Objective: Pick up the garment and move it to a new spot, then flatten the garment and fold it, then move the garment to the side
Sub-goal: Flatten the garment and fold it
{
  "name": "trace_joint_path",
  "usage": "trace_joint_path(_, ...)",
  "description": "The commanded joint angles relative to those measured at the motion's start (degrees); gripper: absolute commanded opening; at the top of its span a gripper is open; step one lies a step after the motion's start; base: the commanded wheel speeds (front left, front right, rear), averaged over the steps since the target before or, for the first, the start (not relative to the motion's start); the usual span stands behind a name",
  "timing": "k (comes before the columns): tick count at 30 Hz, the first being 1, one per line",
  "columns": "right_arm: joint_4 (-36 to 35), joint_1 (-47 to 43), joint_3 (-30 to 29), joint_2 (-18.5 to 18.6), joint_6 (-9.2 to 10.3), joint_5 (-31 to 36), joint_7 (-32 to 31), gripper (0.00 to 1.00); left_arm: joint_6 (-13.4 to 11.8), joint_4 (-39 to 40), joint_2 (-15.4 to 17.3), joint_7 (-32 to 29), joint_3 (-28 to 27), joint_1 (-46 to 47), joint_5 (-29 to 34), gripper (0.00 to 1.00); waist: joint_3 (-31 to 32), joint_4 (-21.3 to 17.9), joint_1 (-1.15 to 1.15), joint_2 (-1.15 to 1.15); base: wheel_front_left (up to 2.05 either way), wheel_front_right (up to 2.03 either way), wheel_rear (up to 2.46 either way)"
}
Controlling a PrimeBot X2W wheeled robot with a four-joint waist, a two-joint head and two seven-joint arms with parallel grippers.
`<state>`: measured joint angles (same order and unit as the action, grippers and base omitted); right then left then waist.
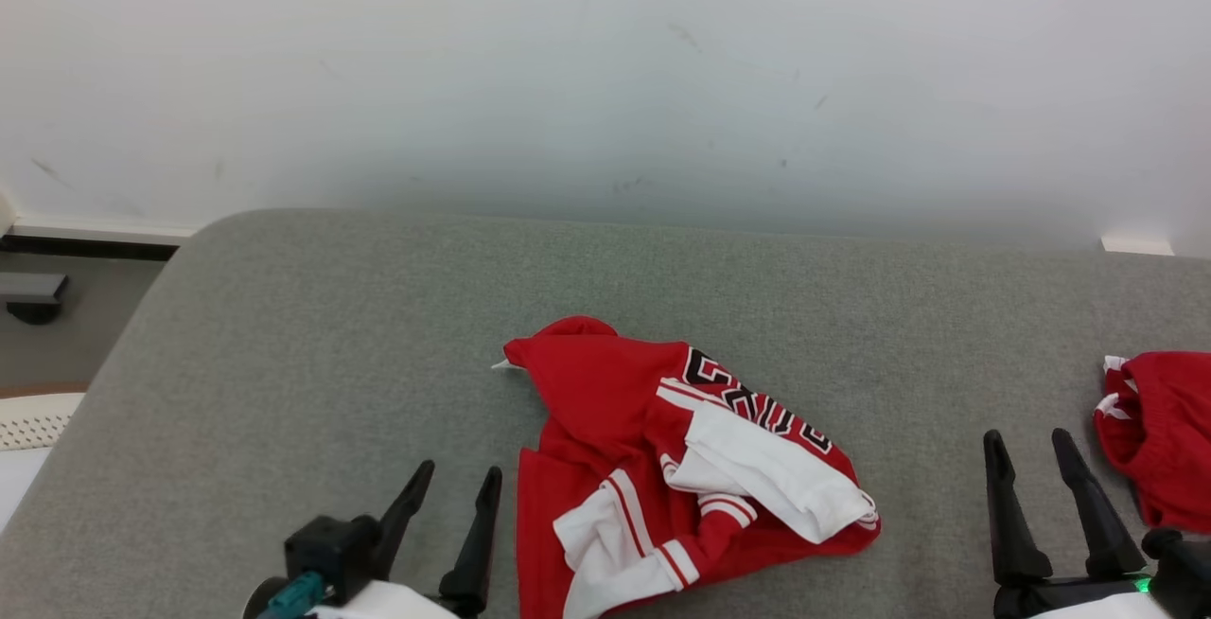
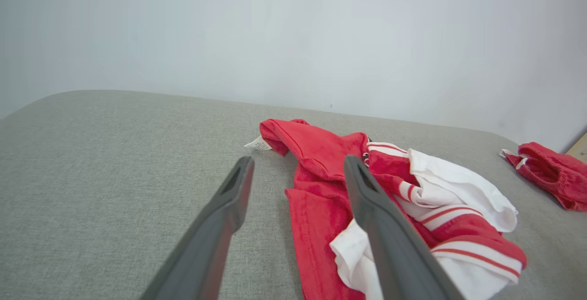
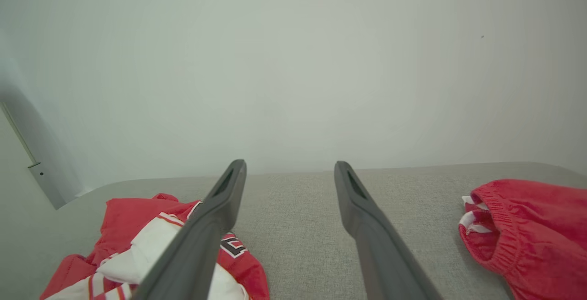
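The garment (image 1: 681,468) lies crumpled on the table (image 1: 284,335), awaiting flattening, I'd guess; left gripper (image 1: 460,469) beside it and right gripper (image 1: 1026,436) apart both gape empty.

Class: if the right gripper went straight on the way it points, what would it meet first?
The right gripper points between the red-and-white garment and the second red garment, over bare grey padding; the way looks free, probably as far as the wall.

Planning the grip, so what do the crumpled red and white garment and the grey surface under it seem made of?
Garment: probably soft knit or fleece, matte; it slumps in loose folds, with striped trim. Grey surface: likely woven upholstery fabric, matte; fine flecked weave, rounded padded-looking edge.
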<state>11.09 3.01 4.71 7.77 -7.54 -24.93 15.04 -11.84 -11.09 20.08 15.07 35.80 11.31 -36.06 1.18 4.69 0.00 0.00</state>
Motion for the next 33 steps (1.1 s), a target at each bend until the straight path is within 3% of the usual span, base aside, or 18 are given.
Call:
trace_joint_path(1,-0.1,0.03,0.56,0.16,0.12,0.06,0.16,1.0,-0.3,0.86,-0.21,0.08,-1.31,-1.89,1.39,1.0,0.1,0.02,0.0,0.0,0.0,0.0,0.0)
trace_joint_path(7,2.01,2.56,5.3,1.39,0.12,1.48,0.16,1.0,0.81,3.28,-2.9,0.09,-7.29,-5.36,4.94,1.0,0.26,0.15,0.0,0.0,0.0,0.0,0.0)
trace_joint_path(21,18.37,19.26,31.55,6.4,0.13,-0.42,-13.24,1.0,7.78,1.3,-10.64,0.09,-16.17,-7.36,11.88,1.0,0.04,5.6,0.0,0.0,0.0,0.0,0.0)
trace_joint_path(32,31.19,25.49,35.18,5.41,0.13,-1.0,-14.6,1.0,11.83,-1.04,-14.11,0.09,-21.03,-8.11,15.16,1.0,-0.14,9.01,0.0,0.0,0.0,0.0,0.0)
trace_joint_path(33,31.71,25.9,35.58,5.25,0.13,-1.47,-14.0,0.81,12.15,-1.22,-14.38,0.1,-21.31,-8.08,15.47,1.0,-0.21,9.16,0.0,0.0,0.0,0.0,0.0)
